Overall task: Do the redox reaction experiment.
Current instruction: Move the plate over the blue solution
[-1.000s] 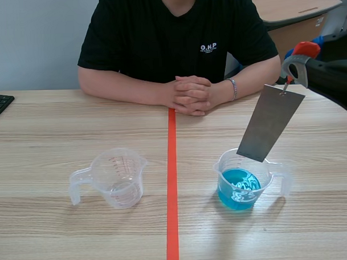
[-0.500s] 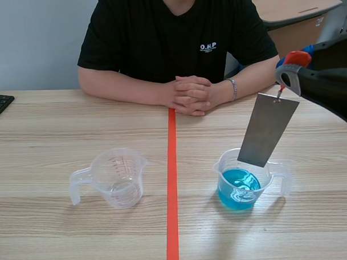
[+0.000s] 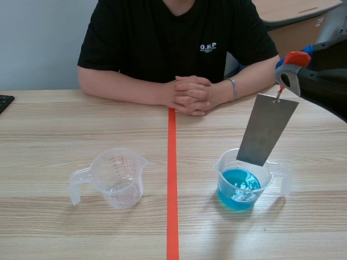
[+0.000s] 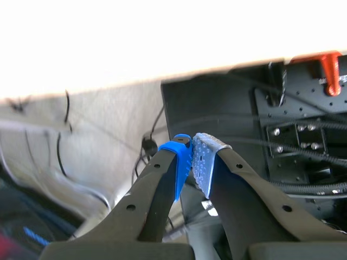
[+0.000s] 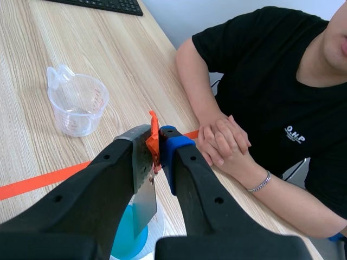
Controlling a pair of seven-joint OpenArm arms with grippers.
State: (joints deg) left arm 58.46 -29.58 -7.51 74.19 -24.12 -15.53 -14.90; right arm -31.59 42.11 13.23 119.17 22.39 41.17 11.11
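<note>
Now: right end effector (image 5: pixel 156 141) clamped on orange clip (image 5: pixel 153 124), plate (image 3: pixel 267 129) over blue-liquid cup (image 3: pixel 219 165); shirt (image 3: pixel 176 33) reads O.H.P (left end effector (image 4: pixel 191 157) together).

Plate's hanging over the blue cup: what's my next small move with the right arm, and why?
Probably lower the right gripper straight down a little. It grips the orange clip, and the metal plate hangs tilted from it, its bottom edge near the rim of the cup, apparently above the blue liquid. Lowering should dip it.

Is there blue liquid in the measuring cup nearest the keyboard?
No, that measuring cup holds no blue liquid; the blue liquid is in the other cup across the tape line.
</note>
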